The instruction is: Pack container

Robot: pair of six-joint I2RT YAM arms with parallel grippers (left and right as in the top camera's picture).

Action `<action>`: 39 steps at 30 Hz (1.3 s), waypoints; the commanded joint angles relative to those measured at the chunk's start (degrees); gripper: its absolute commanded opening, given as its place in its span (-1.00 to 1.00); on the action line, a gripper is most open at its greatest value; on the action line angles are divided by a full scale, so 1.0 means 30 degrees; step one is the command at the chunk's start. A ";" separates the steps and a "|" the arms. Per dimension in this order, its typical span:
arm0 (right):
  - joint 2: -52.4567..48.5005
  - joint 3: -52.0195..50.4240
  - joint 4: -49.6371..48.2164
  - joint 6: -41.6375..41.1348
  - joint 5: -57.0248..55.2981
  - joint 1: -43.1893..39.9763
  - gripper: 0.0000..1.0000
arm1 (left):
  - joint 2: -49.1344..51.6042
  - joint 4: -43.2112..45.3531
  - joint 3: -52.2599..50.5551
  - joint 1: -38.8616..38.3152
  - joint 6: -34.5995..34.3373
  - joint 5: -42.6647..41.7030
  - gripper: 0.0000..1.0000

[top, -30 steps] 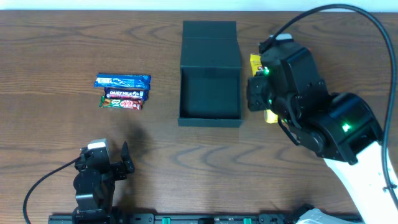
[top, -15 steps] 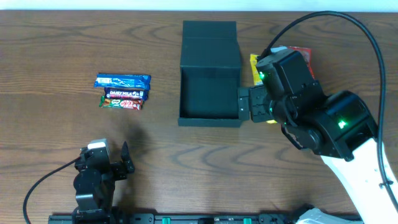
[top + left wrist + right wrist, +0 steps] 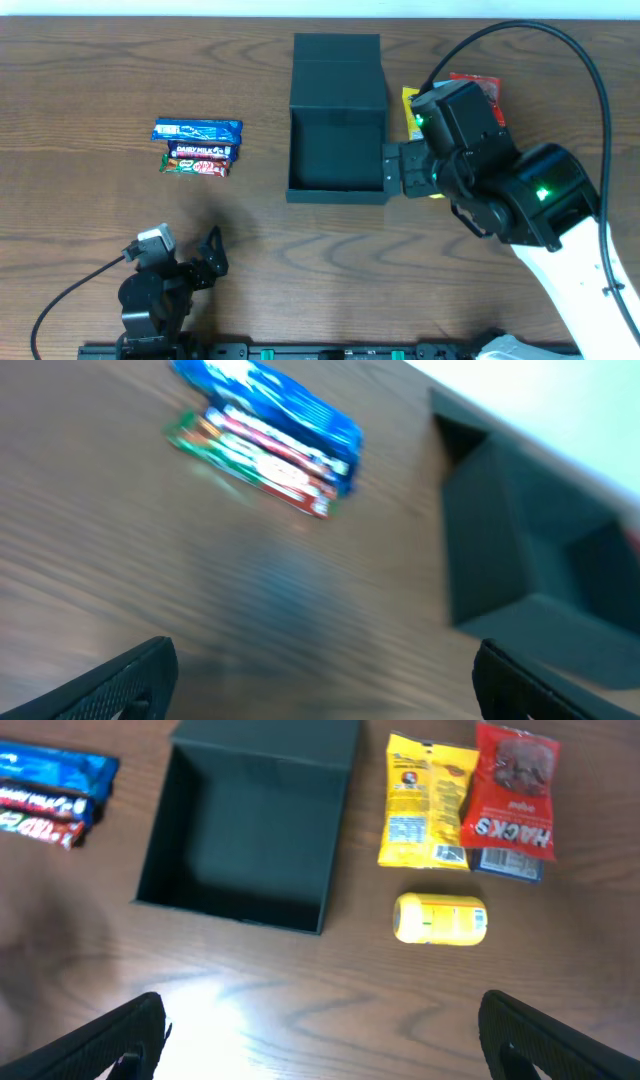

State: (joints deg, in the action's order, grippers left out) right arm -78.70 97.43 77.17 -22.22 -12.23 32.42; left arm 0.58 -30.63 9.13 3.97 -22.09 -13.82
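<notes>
The container (image 3: 337, 150) sits at the middle of the table, towards its far edge. It is a dark teal-green rectangular box of matte cardboard with straight walls and sharp corners. Its inside is bare and shadowed. The hinged flap lid (image 3: 337, 60) is folded back on the far side, a flat panel of the same dull card with one crease across it.

Just right of the box lie three snack packets. The yellow packet (image 3: 428, 800) is a flat glossy pouch with crimped ends, and the red packet (image 3: 515, 795) beside it is shiny foil, touching or slightly overlapping its edge. A blue packet (image 3: 505, 865) shows only as a strip under the red one. Nearer the camera, apart from these, is a small yellow roll (image 3: 440, 918), stubby and rounded, lying on its side.

The right gripper (image 3: 392, 168) hovers by the near right corner of the box. Its black fingers are spread wide with nothing between them.

Well left of the box, three slim wrapped bars lie side by side, touching: a blue bar (image 3: 197, 130) in crinkled glossy film, a dark purple bar (image 3: 203, 150), and a red and green bar (image 3: 195, 166).

The left gripper (image 3: 210, 258) is near the front edge, its fingers also spread wide and empty.

The table (image 3: 90, 70) is dark brown wood with a streaked grain.
</notes>
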 commanded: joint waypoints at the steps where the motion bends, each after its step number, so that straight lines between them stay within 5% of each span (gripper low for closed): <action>1: -0.0029 -0.0350 -0.0568 -0.0583 -0.0124 -0.1056 0.99 | -0.0124 0.0015 -0.0189 0.0051 -0.4852 -0.2251 0.91; 6: -0.0117 -0.0401 -0.2149 -0.0444 -0.0124 -0.2769 0.98 | -0.0109 0.1020 -0.0189 0.0051 -0.5741 -0.2251 0.91; 11: -0.0823 -0.0401 -0.4612 0.1071 0.0102 -0.4896 0.99 | 0.0503 0.6506 -0.0117 0.0044 -0.4626 -0.0787 0.92; 15: -0.1945 -0.0401 -0.6754 0.1632 0.1406 -0.6477 0.99 | 0.3453 0.8102 0.0801 0.0044 -0.3708 0.0481 0.92; 25: -0.4109 -0.0401 -1.1876 0.4699 0.1858 -0.7584 0.98 | 1.5883 0.7606 0.8437 0.0044 0.0721 0.1166 0.92; 39: -0.4670 -0.0401 -1.4702 0.5238 0.1880 -0.7708 0.99 | 2.8407 0.2601 1.9715 0.0044 -0.2149 0.2754 0.92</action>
State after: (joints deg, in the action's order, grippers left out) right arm -92.42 96.31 32.86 -6.72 -6.83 9.96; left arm 82.56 -22.35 64.86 3.97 -26.94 -6.35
